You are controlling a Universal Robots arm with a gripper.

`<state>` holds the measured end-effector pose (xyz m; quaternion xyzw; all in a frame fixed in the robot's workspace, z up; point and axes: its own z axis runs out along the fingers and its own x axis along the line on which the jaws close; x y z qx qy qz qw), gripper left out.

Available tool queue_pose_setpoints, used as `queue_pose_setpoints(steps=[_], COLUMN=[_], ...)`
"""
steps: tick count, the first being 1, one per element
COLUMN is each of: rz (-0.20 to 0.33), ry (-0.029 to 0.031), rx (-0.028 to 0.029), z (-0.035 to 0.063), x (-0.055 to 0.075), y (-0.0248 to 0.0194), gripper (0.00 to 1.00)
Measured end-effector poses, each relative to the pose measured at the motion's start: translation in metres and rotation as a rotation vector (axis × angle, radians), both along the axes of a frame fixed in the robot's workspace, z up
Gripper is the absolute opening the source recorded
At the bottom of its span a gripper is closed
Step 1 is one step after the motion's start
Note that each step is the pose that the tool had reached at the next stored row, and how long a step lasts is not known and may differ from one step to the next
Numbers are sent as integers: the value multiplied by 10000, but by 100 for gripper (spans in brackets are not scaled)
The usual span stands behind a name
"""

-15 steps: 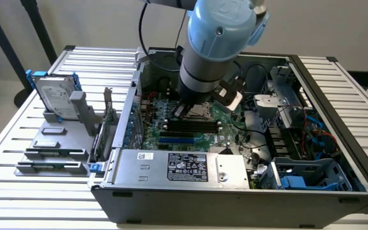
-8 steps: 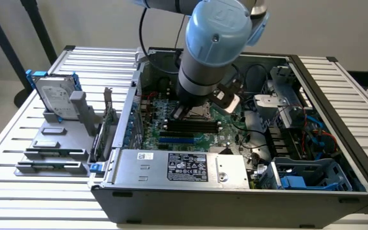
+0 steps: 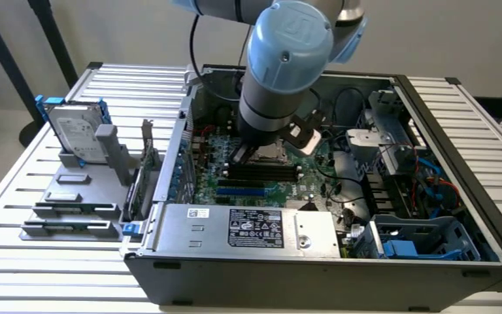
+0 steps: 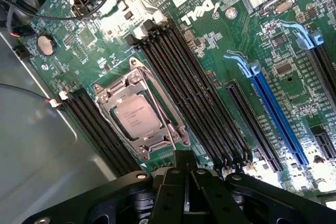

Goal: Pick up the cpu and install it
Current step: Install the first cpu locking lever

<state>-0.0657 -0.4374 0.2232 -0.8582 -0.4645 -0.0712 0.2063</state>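
The cpu [image 4: 137,116], a small square chip with a shiny silver top, lies flat in its metal socket frame [image 4: 107,90] on the green motherboard [image 4: 220,40]. A thin metal lever [image 4: 160,114] runs along one side of the chip. My gripper [image 4: 184,157] is shut with nothing between its fingers, its tip just off the socket's corner near the lever's end. In the exterior view the arm [image 3: 282,65] reaches down into the open computer case, and the socket [image 3: 268,156] shows just below the wrist.
Black memory slots [image 4: 194,82] flank the socket, and a blue slot [image 4: 273,114] lies beyond. A grey power-supply box [image 3: 251,229] fills the case's front. Cables and a drive cage [image 3: 391,144] sit at the exterior view's right. A hard drive in a blue bracket [image 3: 76,131] stands outside.
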Motion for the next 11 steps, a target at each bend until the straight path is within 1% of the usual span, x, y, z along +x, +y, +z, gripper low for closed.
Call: queue_pose_setpoints(steps=[6, 11], rz=[0, 0], ry=[-12, -35], rx=[-2, -30], z=[-109, -185], x=[-48, -88], y=[40, 87], gripper=[11, 11])
